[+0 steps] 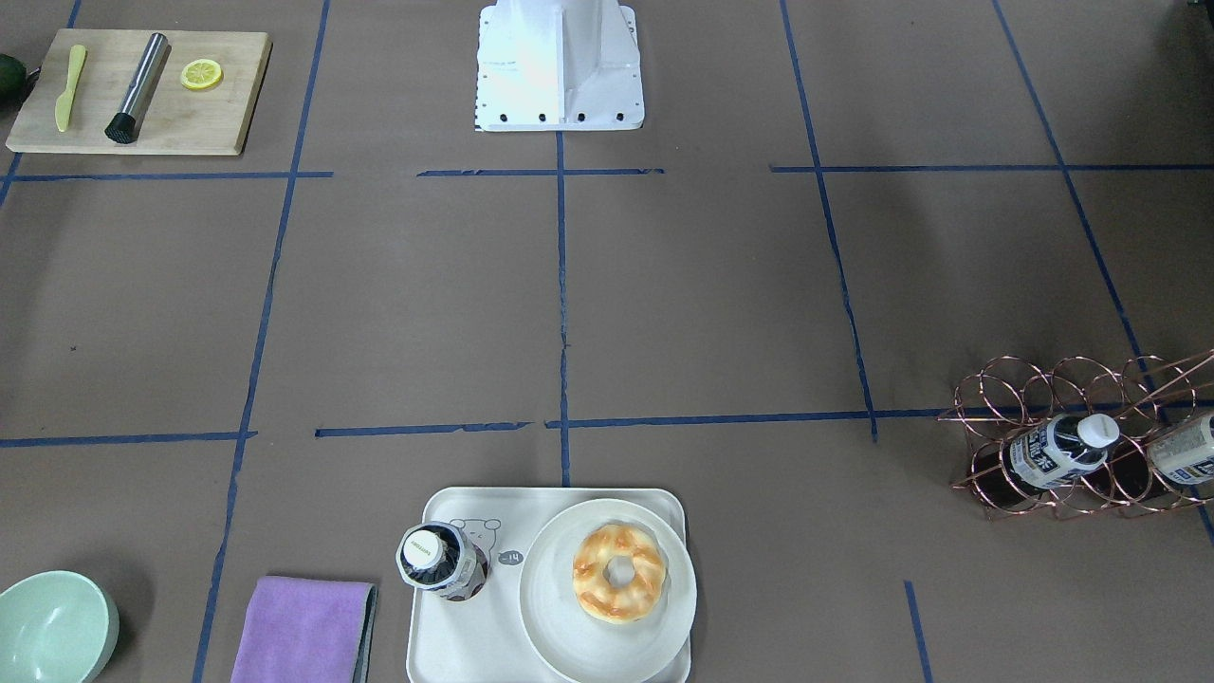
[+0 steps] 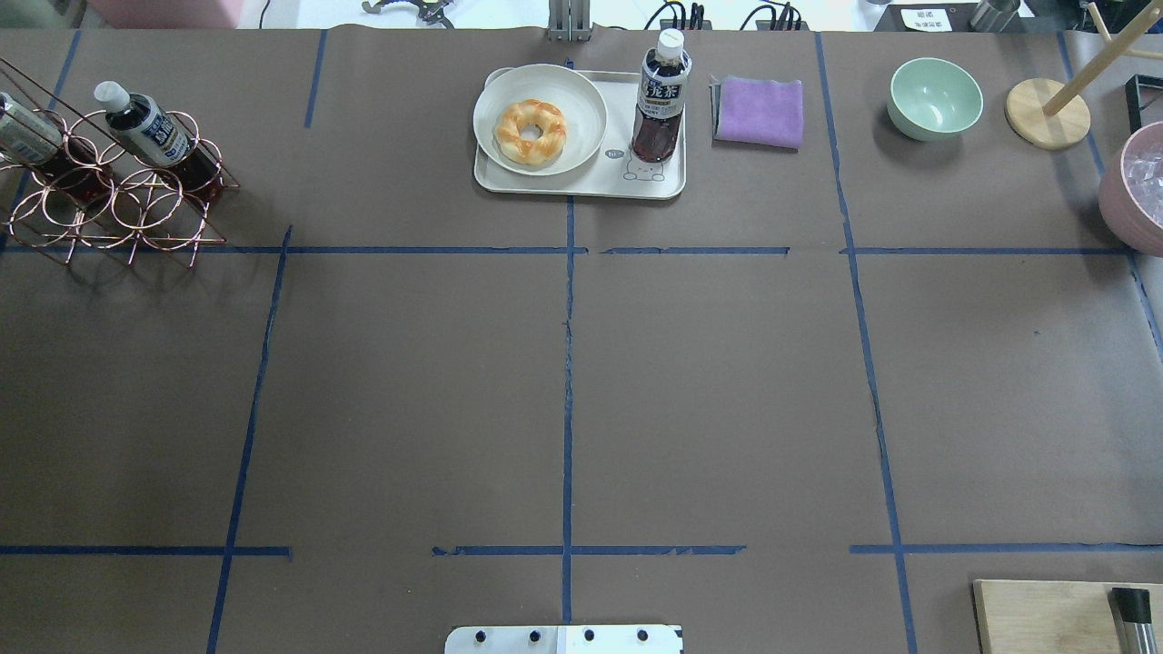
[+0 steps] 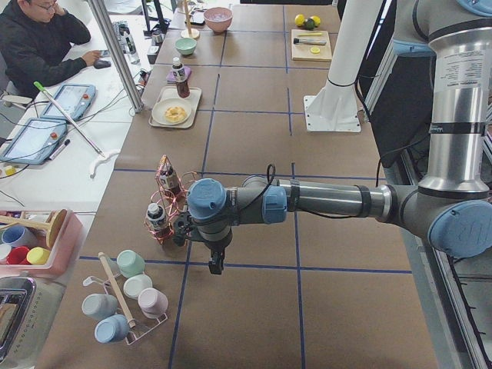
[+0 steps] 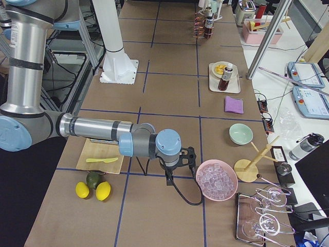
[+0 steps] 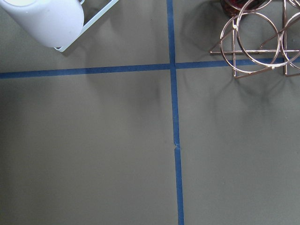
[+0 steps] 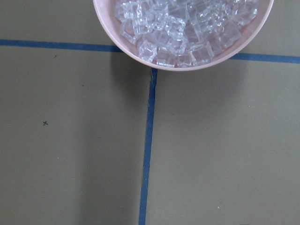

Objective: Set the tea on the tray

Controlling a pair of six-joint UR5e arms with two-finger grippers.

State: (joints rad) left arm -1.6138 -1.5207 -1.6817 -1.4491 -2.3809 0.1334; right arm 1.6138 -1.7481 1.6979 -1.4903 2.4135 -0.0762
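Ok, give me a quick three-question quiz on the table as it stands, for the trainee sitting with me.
1. True or false: the tea stands upright on the tray.
2. Multiple choice: what lies on the plate that sits on the tray? A) a lemon slice B) a ring-shaped pastry C) ice cubes
3. Fill in: the number of bottles lying in the copper wire rack is ____.

Key: 1 true; 2 B; 3 two.
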